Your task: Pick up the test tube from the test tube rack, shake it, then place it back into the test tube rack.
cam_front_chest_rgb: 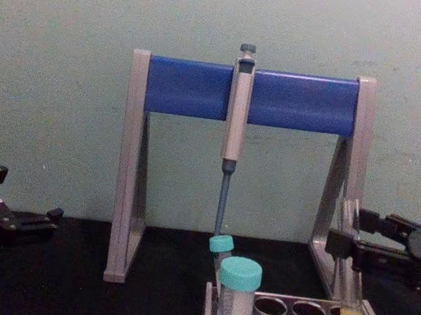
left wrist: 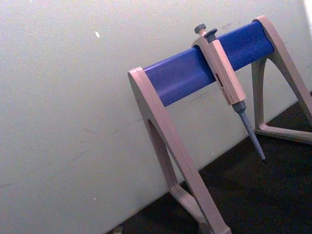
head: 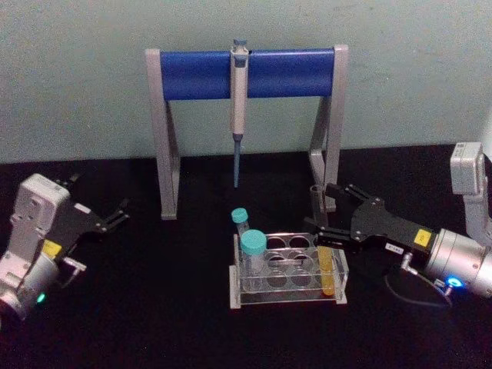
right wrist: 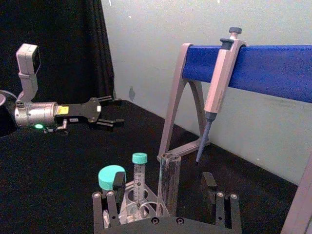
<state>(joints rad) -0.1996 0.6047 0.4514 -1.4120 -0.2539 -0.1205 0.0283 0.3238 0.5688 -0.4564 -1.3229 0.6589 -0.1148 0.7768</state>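
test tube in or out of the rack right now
In: the test tube stands upright in the test tube rack, the open right gripper around its upper part.

One test tube with yellow-orange liquid stands in the single clear test tube rack. Two teal-capped tubes share that rack: a wide one and a slimmer one. The rack's top plate shows two rows of round holes. Behind stands one grey-and-blue pipette stand, holding one pipette. Two grippers flank the table: left gripper, right gripper.
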